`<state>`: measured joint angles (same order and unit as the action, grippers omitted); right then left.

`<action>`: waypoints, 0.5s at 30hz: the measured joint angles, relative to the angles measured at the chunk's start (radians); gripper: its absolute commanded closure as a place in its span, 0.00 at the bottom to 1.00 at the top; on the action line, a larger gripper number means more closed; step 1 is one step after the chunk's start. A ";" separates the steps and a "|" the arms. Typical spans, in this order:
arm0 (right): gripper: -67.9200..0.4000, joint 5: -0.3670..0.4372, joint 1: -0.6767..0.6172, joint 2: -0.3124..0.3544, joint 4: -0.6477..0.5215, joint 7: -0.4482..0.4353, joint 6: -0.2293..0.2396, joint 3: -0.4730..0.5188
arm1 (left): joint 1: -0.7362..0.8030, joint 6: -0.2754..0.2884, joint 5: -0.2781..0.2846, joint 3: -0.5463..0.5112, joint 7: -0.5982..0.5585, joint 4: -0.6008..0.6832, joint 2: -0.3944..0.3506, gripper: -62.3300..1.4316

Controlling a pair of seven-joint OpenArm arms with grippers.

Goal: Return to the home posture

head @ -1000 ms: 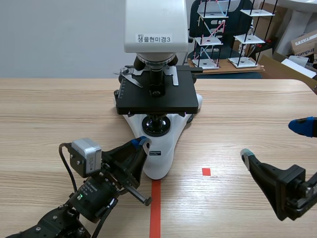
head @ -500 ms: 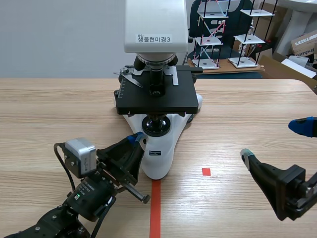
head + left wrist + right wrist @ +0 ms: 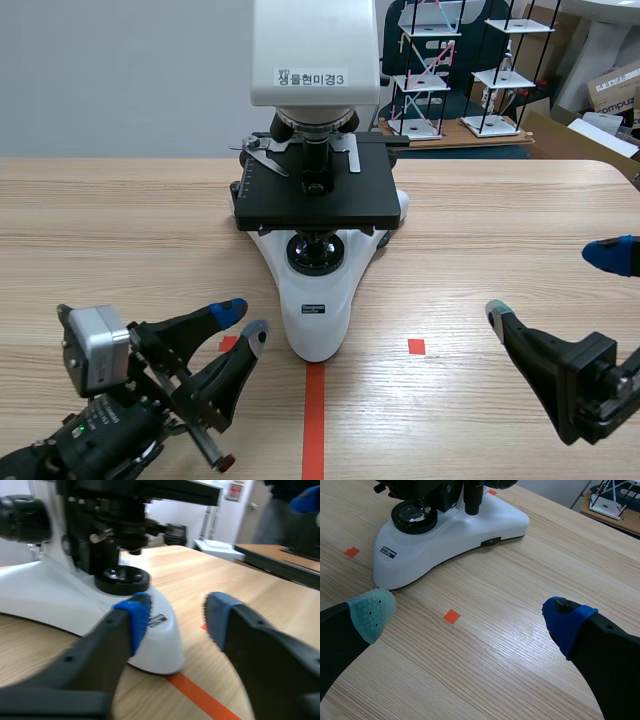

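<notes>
Scene view: L hand [image 3: 245, 318] spread, empty, microscope [image 3: 318, 305] just ahead; R hand [image 3: 553, 282] likewise spread.

the microscope [image 3: 318, 310] blocks the middle of the surface [image 3: 120, 230], its base just beside the left pincer [image 3: 244, 320]; open wood runs to the right pincer [image 3: 553, 282].

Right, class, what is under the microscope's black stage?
Under the stage, a round black light port sits in the white base. Whatever lies further back on the base is covered by the stage.
</notes>
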<state>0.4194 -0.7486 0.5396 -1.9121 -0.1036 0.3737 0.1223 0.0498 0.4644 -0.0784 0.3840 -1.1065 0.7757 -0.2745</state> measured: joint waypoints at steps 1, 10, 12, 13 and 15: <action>0.03 0.000 0.000 0.000 0.000 0.000 0.000 0.000 | 0.022 0.010 0.000 0.000 0.019 0.045 -0.026 0.32; 0.03 0.000 0.000 0.000 0.000 0.000 0.000 0.000 | 0.270 0.031 0.145 -0.043 0.372 0.522 -0.266 0.05; 0.03 0.000 0.000 0.000 0.000 0.000 0.000 0.000 | 0.345 0.031 0.186 -0.097 0.424 0.634 -0.310 0.00; 0.03 0.000 0.000 0.000 0.000 0.000 0.000 0.000 | 0.382 0.031 0.207 -0.128 0.459 0.690 -0.331 0.00; 0.03 0.000 0.000 0.000 0.000 0.000 0.000 0.000 | 0.455 0.030 0.231 -0.196 0.511 0.795 -0.363 0.00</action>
<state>0.4198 -0.7486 0.5396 -1.9121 -0.1032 0.3737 0.1223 0.5049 0.4946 0.1528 0.1883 -0.5957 1.5711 -0.6376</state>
